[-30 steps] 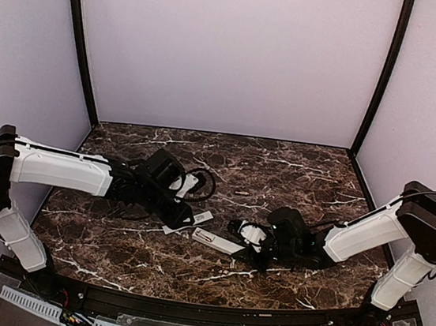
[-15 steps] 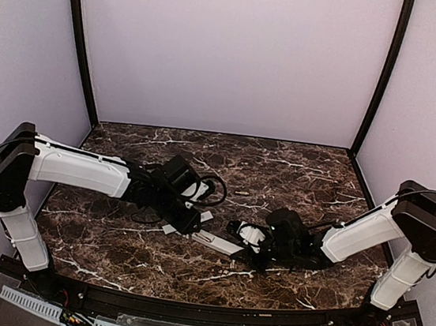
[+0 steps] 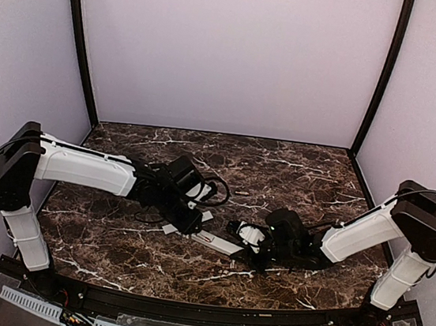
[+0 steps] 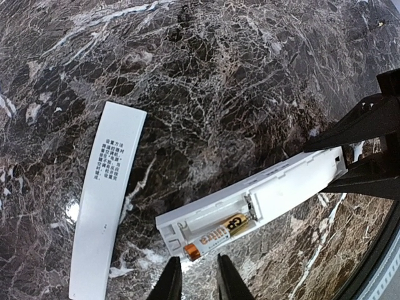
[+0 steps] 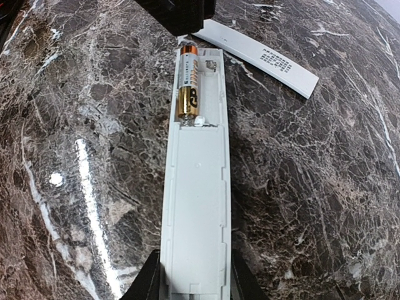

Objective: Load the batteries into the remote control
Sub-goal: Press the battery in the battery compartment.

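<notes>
The empty, barely parted left gripper (image 4: 197,279) has been advanced to the remote control (image 5: 197,187), which is clamped by the right gripper (image 5: 190,280); one battery (image 5: 187,87) is seated and one slot is left unfilled.

Place: a robot test booth, as in a lab.
Walls: plain pale panels (image 3: 231,53) far behind the left pincer (image 3: 192,225).
Frame: black posts (image 3: 80,43) in the far corners.
Ground: dark marbled table (image 3: 297,165) under the right pincer (image 3: 246,248).

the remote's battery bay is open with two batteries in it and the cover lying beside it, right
Not quite: only one battery sits in the remote control's open bay; the slot next to it is empty, as the left wrist view shows. The cover does lie beside it.
</notes>
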